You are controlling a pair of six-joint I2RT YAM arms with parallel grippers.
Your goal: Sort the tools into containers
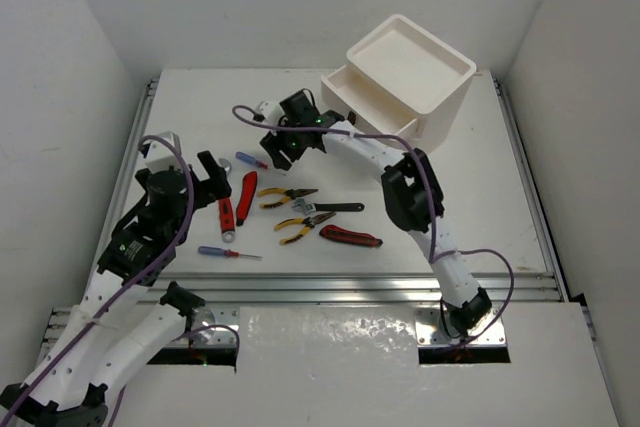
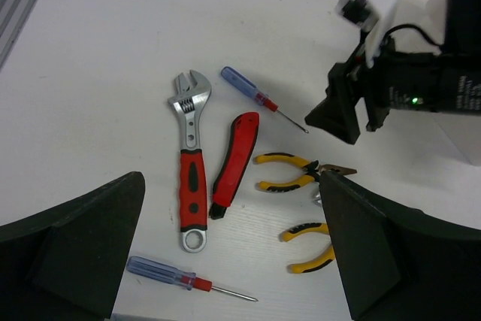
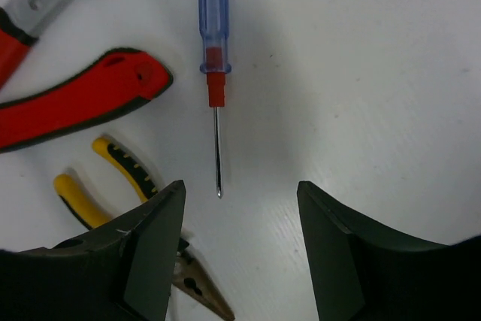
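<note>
The tools lie in the middle of the table. My right gripper (image 1: 285, 150) is open and empty, hovering just behind a blue-handled screwdriver (image 1: 252, 160); in the right wrist view its tip (image 3: 218, 186) lies just ahead of the open gripper (image 3: 240, 189). My left gripper (image 1: 212, 179) is open and empty above the red-handled wrench (image 2: 191, 174) and a red-and-black knife (image 2: 236, 162). Two yellow-handled pliers (image 1: 285, 196) (image 1: 303, 227), a black-handled wrench (image 1: 332, 208), a second knife (image 1: 350, 237) and a second blue screwdriver (image 1: 228, 253) lie nearby. The white drawer unit (image 1: 445, 97) stands back right.
One drawer (image 1: 362, 105) of the unit stands pulled out toward the tools. Metal rails (image 1: 350, 282) run along the table's front and sides. White walls close in on the left, right and back.
</note>
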